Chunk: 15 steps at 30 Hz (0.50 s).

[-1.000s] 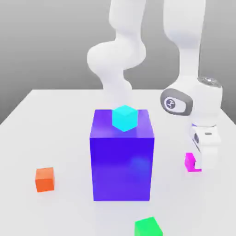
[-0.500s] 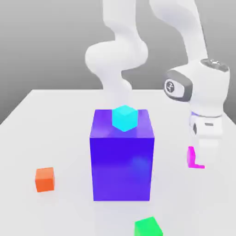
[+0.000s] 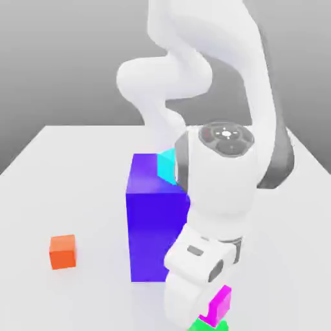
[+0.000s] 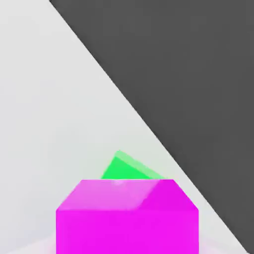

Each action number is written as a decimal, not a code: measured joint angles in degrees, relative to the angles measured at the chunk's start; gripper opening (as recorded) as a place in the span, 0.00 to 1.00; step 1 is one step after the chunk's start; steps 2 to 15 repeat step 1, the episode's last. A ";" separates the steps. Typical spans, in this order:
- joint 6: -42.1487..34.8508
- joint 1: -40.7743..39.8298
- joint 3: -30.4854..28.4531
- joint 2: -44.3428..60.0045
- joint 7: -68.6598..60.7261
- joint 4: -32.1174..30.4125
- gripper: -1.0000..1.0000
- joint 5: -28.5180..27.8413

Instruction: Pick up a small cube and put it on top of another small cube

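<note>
The pink cube (image 3: pixel 220 302) was a small, flat-coloured, sharp-edged solid with a faint sheen. In the exterior view it sat at the lower end of the arm (image 3: pixel 220 174), directly above the green cube (image 3: pixel 208 325), the two apparently touching. Only the top of the green cube showed there, at the frame's lower edge. The pincer (image 3: pixel 213 310) was largely masked by the wrist, but it was clamped on the pink cube.

The arm was glossy white with rounded, tube-like links and a grey disc on the wrist. Behind it stood the tall blue-purple block (image 3: pixel 152 220), smooth and slightly reflective, with a cyan cube (image 3: pixel 166 165) on top, half covered by the arm. An orange cube (image 3: pixel 63 251) lay well apart on the pale matte counter (image 3: pixel 52 168), toward the exterior view's left.

The hand view gave the pink cube (image 4: pixel 127 218) close up, with a wedge of the green cube (image 4: pixel 127 167) behind its upper edge, the counter's (image 4: pixel 54 109) straight edge, and dark ground beyond.
</note>
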 joint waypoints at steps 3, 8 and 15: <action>0.00 0.00 0.00 0.00 0.00 0.00 1.00 0.00; 0.00 0.00 0.00 0.00 0.00 0.00 1.00 0.00; 0.00 0.00 0.00 0.00 0.00 0.00 1.00 0.00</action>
